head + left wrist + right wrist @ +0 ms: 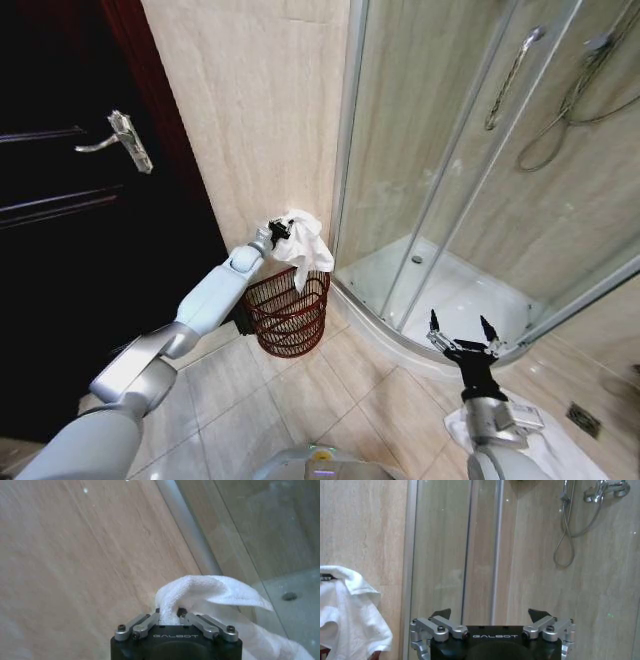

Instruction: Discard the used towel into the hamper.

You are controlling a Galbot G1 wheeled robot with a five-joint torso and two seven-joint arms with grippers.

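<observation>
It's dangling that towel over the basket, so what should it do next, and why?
Probably open the left pincer and let go. It is shut on the white towel, which hangs just above the hamper, its lower end at the rim. The right pincer waits open by the shower.

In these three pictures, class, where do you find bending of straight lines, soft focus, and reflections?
Head view: shower frame and door bow outward, wide-angle. Left wrist view: wall soft, towel and left gripper sharper. Right wrist view: faint reflections on the shower glass above the right gripper.
</observation>
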